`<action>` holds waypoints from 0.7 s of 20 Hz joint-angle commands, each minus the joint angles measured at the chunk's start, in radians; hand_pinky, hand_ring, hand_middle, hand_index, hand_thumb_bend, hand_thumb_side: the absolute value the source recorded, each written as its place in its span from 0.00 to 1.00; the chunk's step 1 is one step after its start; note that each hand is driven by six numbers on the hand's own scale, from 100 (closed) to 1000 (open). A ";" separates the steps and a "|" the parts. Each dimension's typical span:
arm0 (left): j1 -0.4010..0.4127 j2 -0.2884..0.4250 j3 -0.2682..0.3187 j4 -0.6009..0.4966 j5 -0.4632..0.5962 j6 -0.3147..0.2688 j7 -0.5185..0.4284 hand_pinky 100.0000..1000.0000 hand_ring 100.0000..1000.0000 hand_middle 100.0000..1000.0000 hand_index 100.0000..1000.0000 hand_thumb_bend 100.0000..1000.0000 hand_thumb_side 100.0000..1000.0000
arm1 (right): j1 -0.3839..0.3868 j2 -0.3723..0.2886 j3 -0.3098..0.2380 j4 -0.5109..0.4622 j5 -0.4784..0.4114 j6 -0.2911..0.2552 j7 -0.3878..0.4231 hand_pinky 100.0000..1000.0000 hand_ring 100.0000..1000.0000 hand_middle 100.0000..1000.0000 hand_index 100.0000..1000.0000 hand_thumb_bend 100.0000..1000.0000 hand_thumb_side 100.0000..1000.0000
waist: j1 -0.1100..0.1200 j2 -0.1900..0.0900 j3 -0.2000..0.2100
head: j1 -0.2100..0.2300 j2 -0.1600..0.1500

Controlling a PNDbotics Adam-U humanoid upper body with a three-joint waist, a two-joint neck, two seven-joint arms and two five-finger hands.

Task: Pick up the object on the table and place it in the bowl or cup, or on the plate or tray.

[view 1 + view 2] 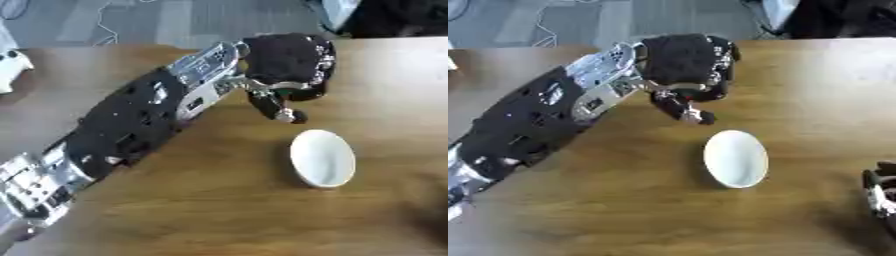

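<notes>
The object to be moved cannot be made out plainly: only a hint of green shows under the curled fingers point(289, 102) of the left hand point(289, 62), so whether they are grasping it or merely clenched I cannot tell. That hand hangs near the far edge of the wooden surface point(219, 210), pointing toward three o'clock with its fingers curled under, and just beyond their tips, at about five o'clock, sits a white bowl point(323, 158), close but apart from them. The hand seems held above and just short of the bowl so that anything in it could be carried over the rim with a short move. The left arm point(131, 125) slants in from seven o'clock, crossing the near left of the surface. Open wood lies all round the bowl, widest toward nine o'clock. The right hand point(881, 192) shows only at the four o'clock edge of the right eye view, well apart from the bowl; its fingers cannot be read.
</notes>
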 commanded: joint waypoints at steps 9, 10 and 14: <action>-0.032 -0.049 0.013 0.059 -0.034 -0.007 0.027 0.70 0.00 0.00 0.13 0.36 0.00 | -0.036 -0.004 -0.016 0.006 0.019 -0.004 -0.008 0.09 0.40 0.53 0.68 0.43 0.45 | 0.007 0.004 -0.028 | 0.005 0.002; -0.033 -0.052 0.012 0.061 -0.034 -0.008 0.028 0.70 0.00 0.00 0.13 0.36 0.00 | -0.038 -0.004 -0.018 0.008 0.022 -0.004 -0.010 0.09 0.40 0.53 0.68 0.43 0.45 | 0.008 0.005 -0.031 | 0.006 0.003; -0.035 -0.062 0.009 0.065 -0.033 -0.010 0.030 0.69 0.00 0.00 0.13 0.37 0.00 | -0.041 -0.006 -0.028 0.018 0.034 -0.003 -0.023 0.09 0.40 0.53 0.68 0.43 0.44 | 0.011 0.010 -0.038 | 0.010 0.005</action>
